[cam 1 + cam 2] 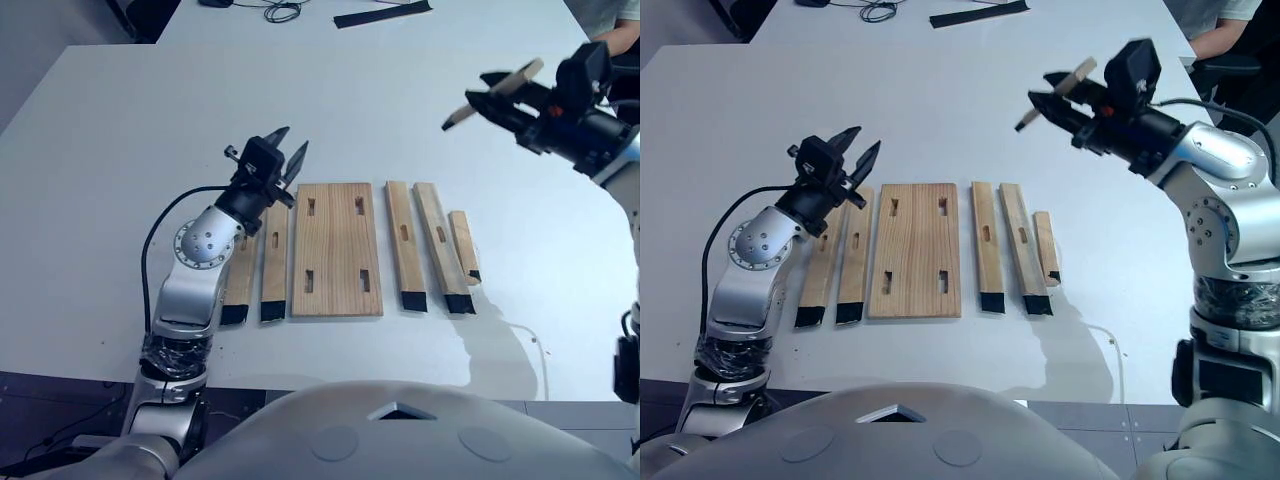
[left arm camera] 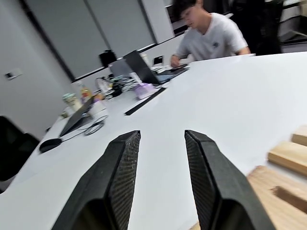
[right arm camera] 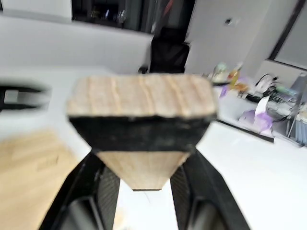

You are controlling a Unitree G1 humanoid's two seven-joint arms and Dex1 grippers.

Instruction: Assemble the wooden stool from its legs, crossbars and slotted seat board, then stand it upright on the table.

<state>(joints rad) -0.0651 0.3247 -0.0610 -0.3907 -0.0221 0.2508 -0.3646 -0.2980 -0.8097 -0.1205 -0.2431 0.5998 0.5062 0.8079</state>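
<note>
The pale rectangular wooden seat board with four slots lies flat in the middle of the white desk, with nothing fitted into it yet. A left pair of slotted wooden slats with black ends lies just beside one long edge. A right pair of matching slats lies just beside the other, and a short black-tipped wooden bar closes the row at the far right. Another short wooden piece with a dark end is up in the air, pinched between the fingers of the right hand, well clear of the board and to its right. The left hand hangs spread and empty over the far ends of the left pair. The held piece juts out at a slant, so it could twist or slip in the pinch when pressed toward a slot. Every other part lies loose on the smooth desk, so an unsteadied push would likely slide the target away. The left hand could also knock its slats askew.
</note>
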